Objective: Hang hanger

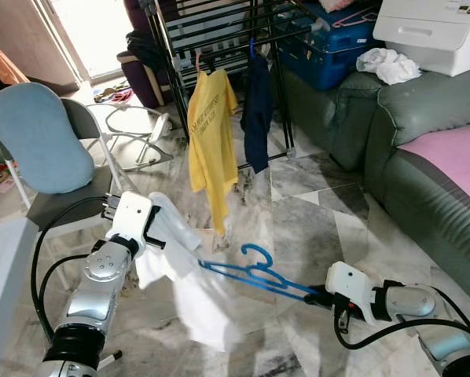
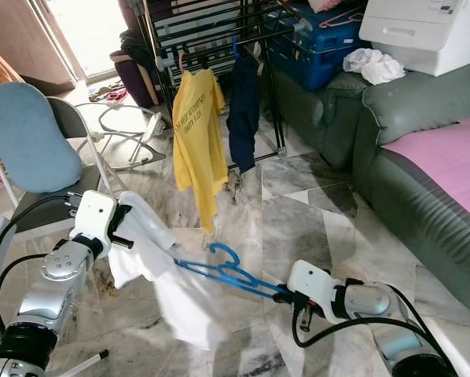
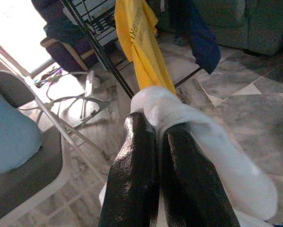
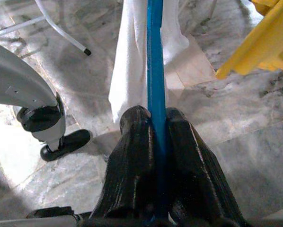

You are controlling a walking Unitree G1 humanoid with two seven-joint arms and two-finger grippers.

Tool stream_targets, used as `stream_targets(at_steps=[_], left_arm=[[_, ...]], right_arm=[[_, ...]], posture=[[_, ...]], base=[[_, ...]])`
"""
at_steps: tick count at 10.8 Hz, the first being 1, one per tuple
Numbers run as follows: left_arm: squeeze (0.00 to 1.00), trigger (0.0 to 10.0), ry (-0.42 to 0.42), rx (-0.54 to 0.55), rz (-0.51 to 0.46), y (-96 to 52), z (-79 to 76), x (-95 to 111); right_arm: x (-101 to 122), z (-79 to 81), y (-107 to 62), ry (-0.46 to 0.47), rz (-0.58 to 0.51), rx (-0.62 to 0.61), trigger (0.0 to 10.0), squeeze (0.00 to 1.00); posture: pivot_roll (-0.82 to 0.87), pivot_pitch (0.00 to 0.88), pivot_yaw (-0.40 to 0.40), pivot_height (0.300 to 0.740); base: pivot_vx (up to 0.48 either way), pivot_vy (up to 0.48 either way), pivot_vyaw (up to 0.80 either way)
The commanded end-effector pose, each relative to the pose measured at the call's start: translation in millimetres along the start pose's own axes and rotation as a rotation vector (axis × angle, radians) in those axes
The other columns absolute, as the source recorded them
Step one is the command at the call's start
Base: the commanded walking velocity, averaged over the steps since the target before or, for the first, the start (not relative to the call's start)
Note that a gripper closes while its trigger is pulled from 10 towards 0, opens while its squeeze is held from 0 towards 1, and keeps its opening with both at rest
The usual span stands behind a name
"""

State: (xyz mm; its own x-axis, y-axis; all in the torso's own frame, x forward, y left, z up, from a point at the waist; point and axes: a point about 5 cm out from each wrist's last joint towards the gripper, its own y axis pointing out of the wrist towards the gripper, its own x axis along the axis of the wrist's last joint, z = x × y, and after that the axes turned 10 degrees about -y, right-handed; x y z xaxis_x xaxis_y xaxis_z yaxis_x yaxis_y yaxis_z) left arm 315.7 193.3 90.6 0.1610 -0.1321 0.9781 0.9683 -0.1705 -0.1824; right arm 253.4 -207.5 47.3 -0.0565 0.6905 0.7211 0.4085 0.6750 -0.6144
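Left to right: folding chair (image 1: pixel 42 149) with a blue cushion, near the robot's left arm; left gripper (image 3: pixel 155 137), its 2 jaws pressed together on a fold of the white garment (image 1: pixel 192 290), holding one side of the cloth up and taut so the rest hangs toward the marble floor (image 1: pixel 313 212); blue hanger (image 1: pixel 255 272), lying roughly level between the 2 arms, hook uppermost, one end close by the white garment, presumably to seat the shoulder of the cloth on it; right gripper (image 4: pixel 153 125), jaws closed tight on the hanger's blue bar, steadying it from the far end. Background: drying rack (image 1: pixel 219 31) carrying a yellow shirt (image 1: pixel 210 133) and a dark blue garment (image 1: pixel 256 110), each already hung; the likely destination for the hanger; green sofa (image 1: pixel 408 149) on the right, well apart from the work. Judgement: garment not yet on the hanger; hanging not yet begun.
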Motion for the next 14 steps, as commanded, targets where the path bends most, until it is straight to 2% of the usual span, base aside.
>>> stream_targets(at_steps=[1, 4, 8, 10, 11, 13, 14], left_arm=[[0.0, 10.0, 0.016, 0.011, -0.022, 0.6, 5.1, 6.1], [0.0, 10.0, 0.015, 0.008, -0.015, -0.8, 5.3, 4.4], [0.0, 10.0, -0.006, -0.072, -0.051, -7.9, -2.9, 10.2], [0.0, 10.0, -0.017, -0.138, -0.121, -11.8, -13.8, 24.4], [0.0, 10.0, -0.037, -0.226, -0.229, -14.5, -28.0, 44.4], [0.0, 10.0, -0.048, -0.294, -0.341, -20.2, -39.3, 67.3], [0.0, 10.0, -0.138, -0.29, -0.372, -22.5, -39.8, 77.0]], right_arm=[[10.6, -4.7, 2.3, -0.024, -0.041, -0.005, 10.0, 0.0], [14.2, -8.2, 4.2, -0.05, -0.041, -0.01, 10.0, 0.0], [12.4, -11.9, 6.3, -0.063, -0.028, -0.034, 10.0, 0.0], [10.6, -10.6, 8.5, -0.051, -0.026, -0.032, 10.0, 0.0], [8.0, -8.0, 13.5, -0.002, -0.034, -0.04, 10.0, 0.0], [-2.6, -3.7, 21.2, 0.049, -0.001, -0.098, 10.0, 0.0], [-12.7, -6.6, 23.2, 0.133, 0.035, -0.195, 10.0, 0.0]], posture=[[-0.08, 0.0, 0.177, 0.74], [-0.07, 0.0, 0.171, 0.74], [-0.07, 0.0, 0.16, 0.74], [-0.06, 0.0, 0.157, 0.74], [-0.06, 0.0, 0.155, 0.74], [-0.06, 0.0, 0.152, 0.74], [-0.06, 0.0, 0.149, 0.74]], base=[[0.0, 0.0, 0.0], [0.0, 0.0, 0.0], [0.0, 0.0, 0.0], [0.0, 0.0, 0.0], [0.0, 0.0, 0.0], [0.0, 0.0, 0.0], [0.0, 0.0, 0.0]])
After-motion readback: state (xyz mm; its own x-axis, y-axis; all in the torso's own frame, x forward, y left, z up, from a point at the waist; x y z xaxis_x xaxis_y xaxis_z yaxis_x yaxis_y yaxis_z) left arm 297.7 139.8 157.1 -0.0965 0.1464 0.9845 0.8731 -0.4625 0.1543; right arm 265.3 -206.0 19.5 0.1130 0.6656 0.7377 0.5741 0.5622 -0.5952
